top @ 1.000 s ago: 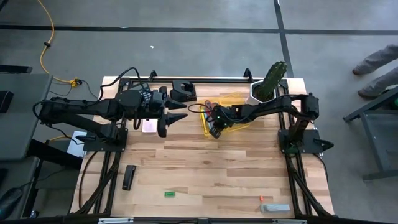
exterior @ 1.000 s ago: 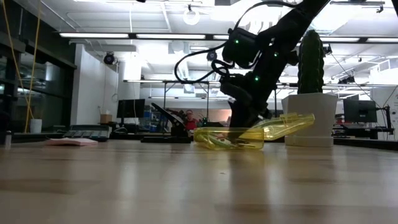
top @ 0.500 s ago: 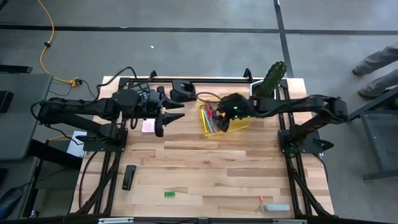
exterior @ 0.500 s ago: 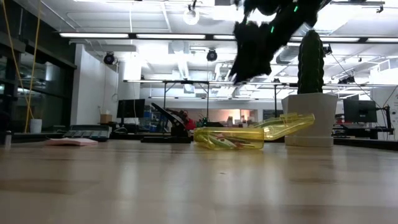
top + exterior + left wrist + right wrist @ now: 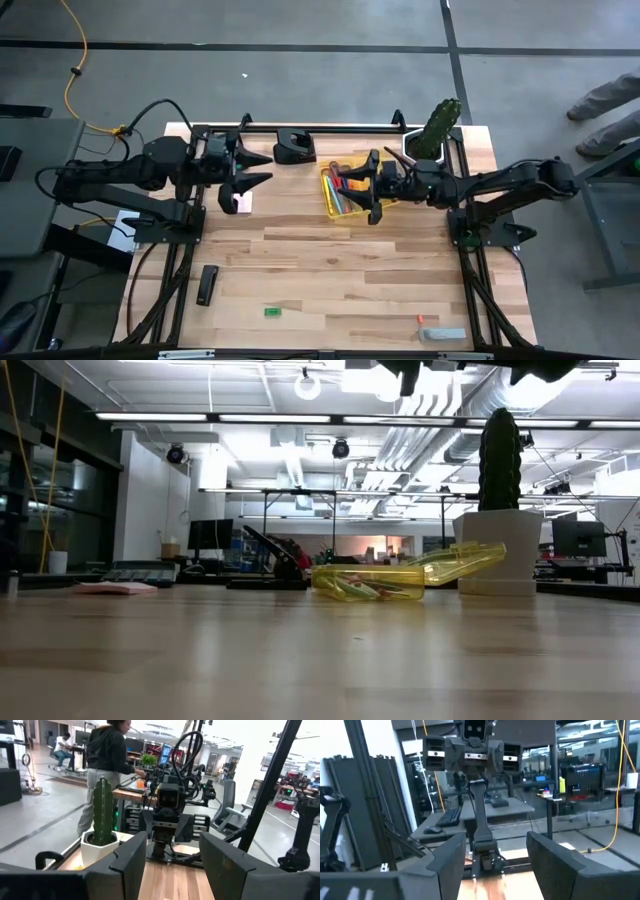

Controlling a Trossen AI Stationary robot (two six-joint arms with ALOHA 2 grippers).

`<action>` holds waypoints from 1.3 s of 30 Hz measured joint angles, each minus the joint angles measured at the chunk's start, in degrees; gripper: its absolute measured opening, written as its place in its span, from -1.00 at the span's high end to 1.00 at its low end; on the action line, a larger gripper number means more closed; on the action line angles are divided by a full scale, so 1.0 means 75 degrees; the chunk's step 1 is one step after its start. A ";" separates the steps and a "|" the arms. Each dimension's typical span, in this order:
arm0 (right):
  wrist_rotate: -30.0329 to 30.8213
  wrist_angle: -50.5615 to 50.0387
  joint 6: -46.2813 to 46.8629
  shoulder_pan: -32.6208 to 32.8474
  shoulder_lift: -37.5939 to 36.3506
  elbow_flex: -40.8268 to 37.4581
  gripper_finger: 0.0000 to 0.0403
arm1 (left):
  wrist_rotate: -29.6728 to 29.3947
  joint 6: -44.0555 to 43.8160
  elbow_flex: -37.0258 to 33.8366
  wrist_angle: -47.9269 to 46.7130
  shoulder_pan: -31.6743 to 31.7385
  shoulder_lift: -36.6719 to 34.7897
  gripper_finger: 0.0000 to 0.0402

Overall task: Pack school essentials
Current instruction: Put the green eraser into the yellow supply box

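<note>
pouch: yellow see-through case (image 5: 355,192), far side of the worktop (image 5: 330,270), pencils and scissors inside
eraser: green eraser (image 5: 272,312) alone near front edge, tiny, light, I'd pinch its long sides
my grippers: left gripper (image 5: 252,168) and right gripper (image 5: 372,187) both part open, holding nothing, up off the worktop

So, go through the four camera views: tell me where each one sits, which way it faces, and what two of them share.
High view: above the table, looking straight down; shows both arms, left pincer and right pincer open, the yellow case by the right.
Low view: table height, looking level across the wood; yellow case, cactus pot, arm parts at the top edge.
Left wrist view: faces the right arm; own fingers below.
Right wrist view: faces the left arm; own fingers below.
Shared: high and low both show the case and cactus.
</note>
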 joint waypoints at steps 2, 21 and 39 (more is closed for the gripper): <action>0.0003 -0.0019 -0.0094 0.0007 0.0006 0.0078 0.01 | -0.0006 0.0000 0.0000 0.0035 0.0000 0.0000 0.14; 0.0003 0.0007 -0.0096 -0.0008 0.0003 0.0161 0.01 | -0.0014 -0.0156 0.0000 0.0017 -0.0006 0.0003 0.14; 0.0407 -0.0493 -0.0122 -0.0011 0.0003 0.0161 0.01 | 0.0917 -0.3969 0.0000 -0.4217 -0.3226 0.2980 0.14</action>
